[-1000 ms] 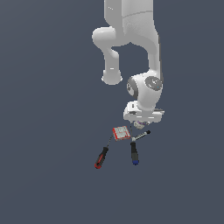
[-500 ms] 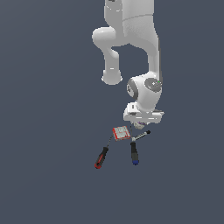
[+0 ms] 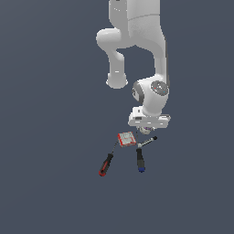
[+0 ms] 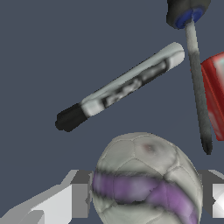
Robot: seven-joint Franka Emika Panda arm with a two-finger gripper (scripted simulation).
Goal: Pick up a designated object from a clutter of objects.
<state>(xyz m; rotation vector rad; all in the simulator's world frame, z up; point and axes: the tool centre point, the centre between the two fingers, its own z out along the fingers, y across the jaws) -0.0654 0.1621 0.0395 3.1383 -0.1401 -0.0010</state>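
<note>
The whitish-grey ball with a purple band (image 4: 146,183) sits between my two fingers in the wrist view. One finger (image 4: 65,199) and the other (image 4: 214,192) lie flush against its sides. In the exterior view the ball (image 3: 145,130) is a small pale spot right under the hand, low by the floor. My gripper (image 3: 146,130) is shut on it. The clutter lies beside it: a black-tipped marker (image 4: 120,87), a blue-black-handled screwdriver (image 4: 197,83), a red-and-white flat box (image 4: 215,94) and a red-black-handled screwdriver (image 3: 107,163).
The marker (image 3: 147,141), the blue-handled screwdriver (image 3: 140,159) and the box (image 3: 127,138) lie close to the hand on the plain dark floor. The white arm (image 3: 137,41) rises above them.
The arm and the hand have hardly moved. The ball stays at the same spot under the hand, and the other items have not shifted.
</note>
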